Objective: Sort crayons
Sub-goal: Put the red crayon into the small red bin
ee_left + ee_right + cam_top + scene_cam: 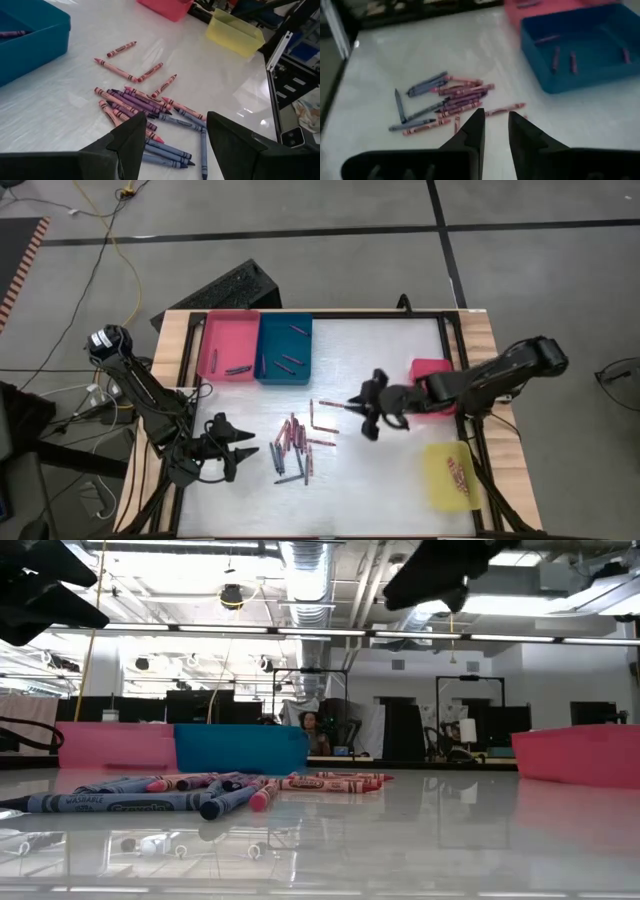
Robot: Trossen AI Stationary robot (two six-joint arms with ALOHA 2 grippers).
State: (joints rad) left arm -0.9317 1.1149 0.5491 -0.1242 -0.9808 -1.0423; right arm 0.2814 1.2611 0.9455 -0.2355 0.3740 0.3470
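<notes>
Landmark: crayon pile [293, 448] at table centre, mixed red, pink, grey-blue and dark sticks.

Nearest the front edge, left gripper [243, 448] is parked just beside the pile, jaws spread, nothing held; pile is framed between its fingers in the left wrist view.

Right gripper [372, 416] is hung above the table on the pile's far-right side, jaws narrowly parted, nothing seen between them. Loose red crayons [322, 425] lie between it and the pile.

Step judged: approach for a pick, nothing grasped yet. Next: one loose red crayon to be singled out, straddled across its width, lifted.

Behind the pile, blue tray [284, 348] and pink tray [228, 346] are each already holding a few crayons. Red tray [432, 370] and yellow tray [447, 476] sit well right.
</notes>
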